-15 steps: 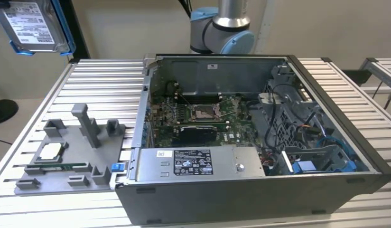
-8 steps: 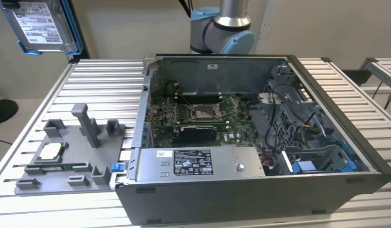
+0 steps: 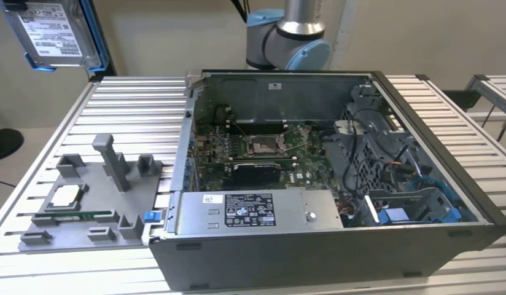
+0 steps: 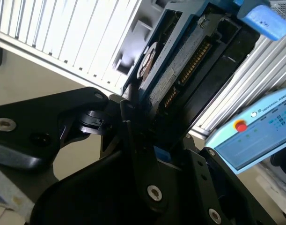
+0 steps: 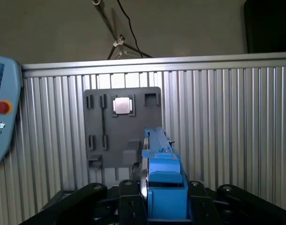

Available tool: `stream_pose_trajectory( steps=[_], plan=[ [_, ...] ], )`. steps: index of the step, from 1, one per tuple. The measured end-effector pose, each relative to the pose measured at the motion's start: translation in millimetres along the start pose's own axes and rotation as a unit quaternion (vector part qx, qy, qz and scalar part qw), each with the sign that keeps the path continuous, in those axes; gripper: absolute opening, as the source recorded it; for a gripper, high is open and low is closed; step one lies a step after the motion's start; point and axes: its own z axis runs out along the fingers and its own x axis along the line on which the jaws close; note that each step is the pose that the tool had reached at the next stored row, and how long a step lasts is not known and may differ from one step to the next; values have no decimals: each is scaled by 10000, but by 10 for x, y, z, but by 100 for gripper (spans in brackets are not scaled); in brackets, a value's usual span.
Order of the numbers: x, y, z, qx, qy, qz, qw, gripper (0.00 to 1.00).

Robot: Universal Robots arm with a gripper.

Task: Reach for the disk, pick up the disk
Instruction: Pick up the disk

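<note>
A: Where is your disk (image 3: pixel 56 31) now?
B: High above the slatted worktop (image 3: pixel 122 98), well apart from the open computer case (image 3: pixel 319 258), at the exterior view's left. I judge that height keeps it clear of both.
A: And your claw (image 5: pixel 164 187)?
B: In the first wrist view it's clamped across the disk's thin edge, likely the only span it fits.

Bright, even light — soft shadows, glare on the slatted table (image 4: pixel 63 28)
</note>
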Motion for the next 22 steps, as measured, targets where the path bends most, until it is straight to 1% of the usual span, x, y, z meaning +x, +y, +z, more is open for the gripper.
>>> stream_pose_trajectory(
  steps=[4,22],
  plan=[
    [-4,-69,-1,0,0,1,10000,0],
    [-34,-566,-7,0,0,1,10000,0]
  ],
)
